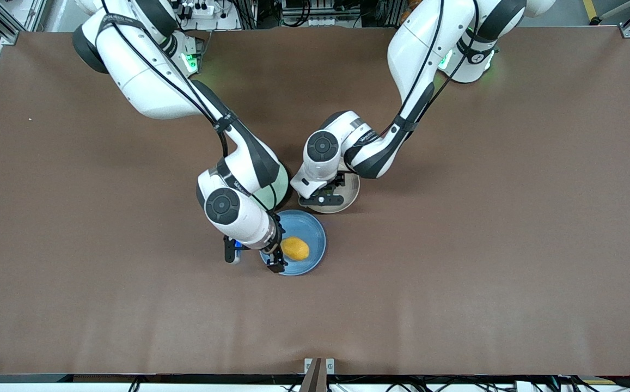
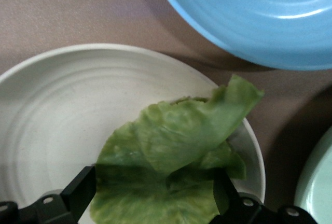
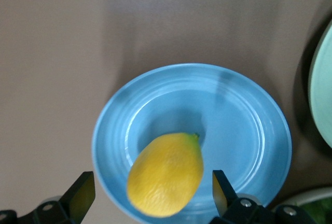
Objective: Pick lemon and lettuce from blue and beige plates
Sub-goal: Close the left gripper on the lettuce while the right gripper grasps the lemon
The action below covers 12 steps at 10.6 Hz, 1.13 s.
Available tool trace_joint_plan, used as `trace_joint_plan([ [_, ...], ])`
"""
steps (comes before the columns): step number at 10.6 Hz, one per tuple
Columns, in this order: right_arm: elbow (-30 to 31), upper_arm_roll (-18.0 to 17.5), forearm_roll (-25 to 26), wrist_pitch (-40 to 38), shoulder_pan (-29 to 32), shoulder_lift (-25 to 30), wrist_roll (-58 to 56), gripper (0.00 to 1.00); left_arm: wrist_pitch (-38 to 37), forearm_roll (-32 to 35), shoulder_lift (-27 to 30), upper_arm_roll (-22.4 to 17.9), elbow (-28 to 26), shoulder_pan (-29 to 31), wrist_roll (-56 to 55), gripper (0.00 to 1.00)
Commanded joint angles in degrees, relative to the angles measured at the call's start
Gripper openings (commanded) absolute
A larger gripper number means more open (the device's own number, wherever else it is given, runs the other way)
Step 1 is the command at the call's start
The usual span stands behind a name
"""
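A yellow lemon (image 1: 295,249) lies on the blue plate (image 1: 308,226). My right gripper (image 1: 277,247) hangs low over that plate, open, with the lemon (image 3: 166,175) between its two fingers in the right wrist view, where the gripper (image 3: 150,195) shows no contact with it. My left gripper (image 1: 326,191) is low over the beige plate (image 1: 350,198), open. In the left wrist view the gripper (image 2: 151,195) straddles a green lettuce leaf (image 2: 171,146) lying on the beige plate (image 2: 57,120). The lettuce is hidden in the front view.
A pale green plate (image 1: 276,188) sits beside the beige plate, partly under the right arm, and shows at the edge of both wrist views (image 2: 317,182) (image 3: 322,84). The blue plate (image 2: 259,16) lies close to the beige one. Brown table (image 1: 483,245) all round.
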<state>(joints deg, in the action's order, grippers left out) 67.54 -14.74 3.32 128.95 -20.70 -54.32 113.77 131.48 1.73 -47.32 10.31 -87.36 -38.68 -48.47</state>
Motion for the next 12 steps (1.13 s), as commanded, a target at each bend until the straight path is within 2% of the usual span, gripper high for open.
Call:
trace_joint_plan([
  [1,-2.51,0.32,1.6,1.3,-1.27,-2.28,2.41,1.0,1.06,1.61,-0.76,-2.65,0.96,-2.53,-2.33,0.6],
  [2,-2.51,0.32,1.6,1.83,-1.45,-2.55,2.59,1.0,1.06,1.61,-0.76,-2.92,0.96,-2.8,-2.86,0.32],
  [3,-2.51,0.32,1.6,2.27,-1.54,-2.63,2.59,1.0,1.06,1.61,-0.58,-2.92,0.96,-2.81,-2.86,0.24],
  [4,-2.51,0.32,1.69,2.53,-1.89,-2.72,2.59,1.0,1.06,1.61,-0.23,-2.92,0.96,-2.81,-2.95,0.09],
  [5,-2.51,0.32,2.04,2.97,-1.98,-3.16,2.68,1.0,0.97,1.61,0.2,-2.92,0.96,-2.81,-3.04,0.0],
  [7,-2.51,0.32,3.26,3.68,-2.33,-3.86,3.82,1.0,0.1,1.7,1.26,-2.92,0.87,-2.63,-3.04,0.0],
  [12,-2.51,0.32,4.58,4.91,-3.21,-5.01,4.78,1.0,-8.77,1.88,7.4,-2.84,0.17,-1.93,-2.34,0.0],
])
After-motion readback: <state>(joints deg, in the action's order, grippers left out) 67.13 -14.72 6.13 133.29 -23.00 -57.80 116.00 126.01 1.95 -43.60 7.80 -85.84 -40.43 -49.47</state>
